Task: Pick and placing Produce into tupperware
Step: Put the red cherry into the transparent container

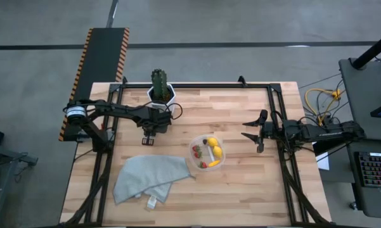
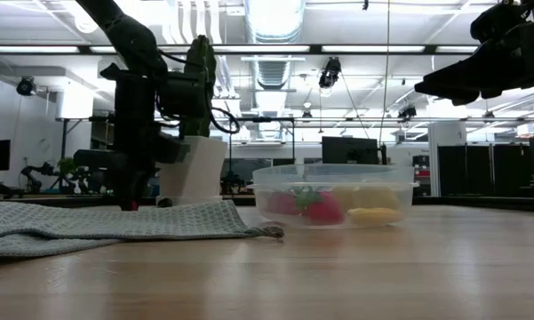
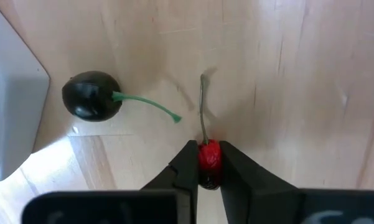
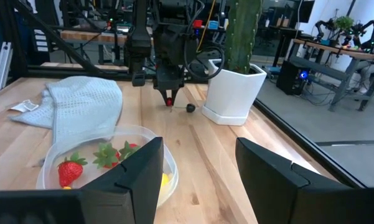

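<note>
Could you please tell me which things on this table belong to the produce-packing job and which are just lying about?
Part of the job:
- red cherry, pinched in the left gripper
- dark cherry, loose on the table
- tupperware
- strawberries and lemons inside it

Just lying about:
- cactus in its white pot
- grey cloth

Red cherry (image 3: 209, 158) half-hidden between pincer fingers (image 3: 188, 168)
</note>
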You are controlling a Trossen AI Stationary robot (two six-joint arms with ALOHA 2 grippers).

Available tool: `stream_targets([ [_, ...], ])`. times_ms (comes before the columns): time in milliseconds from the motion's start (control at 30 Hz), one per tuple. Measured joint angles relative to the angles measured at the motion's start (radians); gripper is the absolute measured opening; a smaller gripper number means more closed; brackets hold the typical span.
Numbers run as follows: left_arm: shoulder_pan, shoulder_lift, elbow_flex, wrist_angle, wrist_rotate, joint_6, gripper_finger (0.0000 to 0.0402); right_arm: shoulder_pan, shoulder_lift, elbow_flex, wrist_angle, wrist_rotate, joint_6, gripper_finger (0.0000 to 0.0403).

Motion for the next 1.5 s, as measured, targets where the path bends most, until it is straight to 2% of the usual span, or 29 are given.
stream_targets([
  [267, -0.007, 0.0, 0.0, -0.002, -0.003, -0.002, 0.0019, 0.0, 0.0, 0.0, 0.011, 0.0, 0.0, 0.0194],
  [733, -0.101, -0.011, 0.013, 0.001, -0.007, -0.076, 0.0017, 0.0, 0.0, 0.0, 0.037, 0.001, 0.0, 0.0194],
  [1300, -0.194, -0.014, 0.202, -0.012, -0.012, -0.076, 0.0017, 0.0, 0.0, 0.0, 0.037, 0.001, 0.0, 0.0194],
  [1500, -0.236, -0.008, 0.266, 0.062, -0.012, -0.039, 0.0017, 0.0, 0.0, 0.0, 0.037, 0.0, 0.0, 0.0194],
])
